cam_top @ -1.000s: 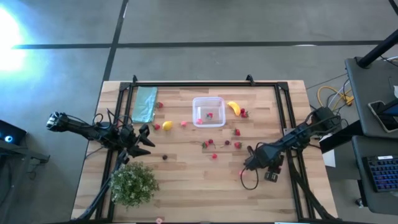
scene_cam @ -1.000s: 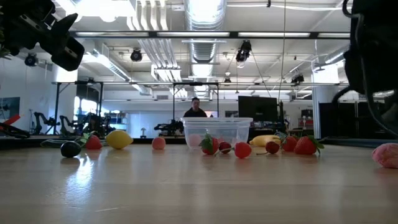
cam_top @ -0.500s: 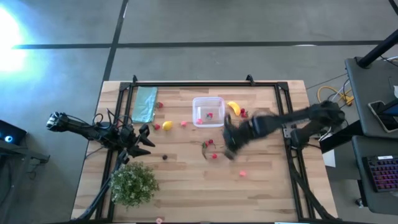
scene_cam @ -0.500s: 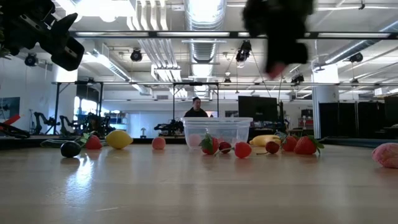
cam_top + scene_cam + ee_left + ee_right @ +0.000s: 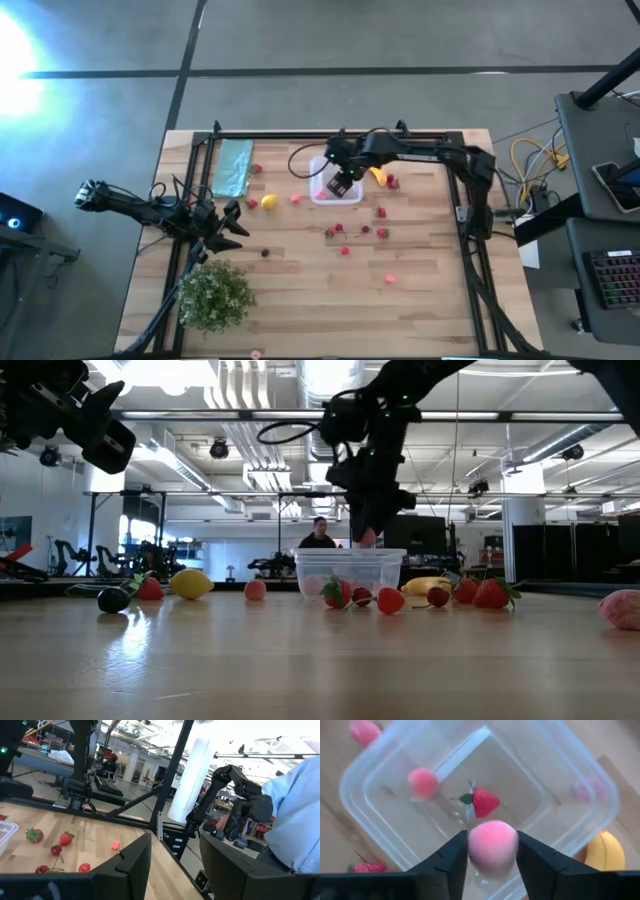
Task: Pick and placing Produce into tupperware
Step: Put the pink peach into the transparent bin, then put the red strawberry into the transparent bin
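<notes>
The clear tupperware (image 5: pixel 322 166) stands at the table's far middle. It holds a strawberry (image 5: pixel 482 802) and a pink piece (image 5: pixel 422 782). My right gripper (image 5: pixel 340 184) hangs over it, opening to let go of a round pink fruit (image 5: pixel 491 842). Loose produce lies around: lemon (image 5: pixel 268 202), banana (image 5: pixel 376 173), strawberries (image 5: pixel 382 232), a pink piece (image 5: pixel 390 279), a dark piece (image 5: pixel 265 252). My left gripper (image 5: pixel 236 224) waits open above the table's left side, next to the bush. My right gripper has the round pink fruit (image 5: pixel 491 845) between its two fingers (image 5: pixel 451 857), one on each side of it. The fingers point down from above. The fruit is lifted clear, hanging just above the tupperware's rim (image 5: pixel 350 552).
A green leafy bush (image 5: pixel 215 295) stands at the near left corner and a teal cloth (image 5: pixel 233 167) lies at the far left. A black frame (image 5: pixel 330 137) runs along the table's far edge. A person (image 5: pixel 316 535) shows in the room beyond.
My right arm has swung from the table's near right side up and across toward the far edge, and now hangs over the tupperware with the pink fruit in its fingers. The left arm and the loose produce have stayed where they were.
</notes>
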`<state>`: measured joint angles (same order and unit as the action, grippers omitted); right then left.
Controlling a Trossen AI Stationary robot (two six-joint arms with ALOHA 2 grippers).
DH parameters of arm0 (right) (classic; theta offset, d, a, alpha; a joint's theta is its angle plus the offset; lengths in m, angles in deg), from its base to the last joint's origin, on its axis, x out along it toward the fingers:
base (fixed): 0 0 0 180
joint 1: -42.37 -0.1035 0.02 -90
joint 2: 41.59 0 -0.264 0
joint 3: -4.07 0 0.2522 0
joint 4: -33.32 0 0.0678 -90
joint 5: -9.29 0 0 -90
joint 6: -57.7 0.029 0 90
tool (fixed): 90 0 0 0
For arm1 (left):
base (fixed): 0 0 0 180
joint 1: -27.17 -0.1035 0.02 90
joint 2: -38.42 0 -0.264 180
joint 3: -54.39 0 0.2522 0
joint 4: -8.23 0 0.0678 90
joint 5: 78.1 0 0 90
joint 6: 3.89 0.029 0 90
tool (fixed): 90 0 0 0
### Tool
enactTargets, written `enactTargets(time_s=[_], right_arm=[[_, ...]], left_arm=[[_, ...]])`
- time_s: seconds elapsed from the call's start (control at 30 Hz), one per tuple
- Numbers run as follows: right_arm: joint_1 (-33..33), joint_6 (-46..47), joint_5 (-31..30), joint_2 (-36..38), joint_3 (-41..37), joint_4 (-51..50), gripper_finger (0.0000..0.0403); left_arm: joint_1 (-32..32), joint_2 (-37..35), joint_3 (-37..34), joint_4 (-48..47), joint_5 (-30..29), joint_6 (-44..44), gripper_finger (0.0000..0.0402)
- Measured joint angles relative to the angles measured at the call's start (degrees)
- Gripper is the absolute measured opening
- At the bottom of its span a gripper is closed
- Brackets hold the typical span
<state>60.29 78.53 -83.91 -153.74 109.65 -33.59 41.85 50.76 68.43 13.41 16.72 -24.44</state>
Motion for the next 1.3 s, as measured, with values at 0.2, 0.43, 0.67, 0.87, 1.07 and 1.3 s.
enactTargets(time_s=[0.2, 0.43, 0.67, 0.87, 1.07, 1.3], right_arm=[[-1.4, -2.4, -5.0, -3.8, 6.0, -5.6, 0.0228], [1.0, -6.1, -9.0, 2.3, 7.3, -19.2, 0.0262], [12.9, -9.4, -1.5, 9.9, -3.8, -21.9, 0.0253], [16.3, -18.2, -1.7, 13.0, -15.2, -15.8, 0.0247], [15.3, -24.3, -6.8, 13.8, -23.5, -12.3, 0.0246], [14.5, -25.4, -3.8, 14.3, -27.9, -5.6, 0.0254]], left_arm=[[0.0, 0.0, 0.0, 0.0, 0.0, 0.0, 0.0155], [0.0, 0.0, 0.0, 0.0, -0.2, 0.0, 0.0155], [0.0, 0.0, 0.0, 0.0, -0.2, 0.0, 0.0155], [0.0, 0.0, 0.0, 0.0, -0.2, 0.0, 0.0155], [0.0, 0.0, 0.0, 0.0, -0.2, 0.0, 0.0155], [0.0, 0.0, 0.0, 0.0, -0.2, 0.0, 0.0155]])
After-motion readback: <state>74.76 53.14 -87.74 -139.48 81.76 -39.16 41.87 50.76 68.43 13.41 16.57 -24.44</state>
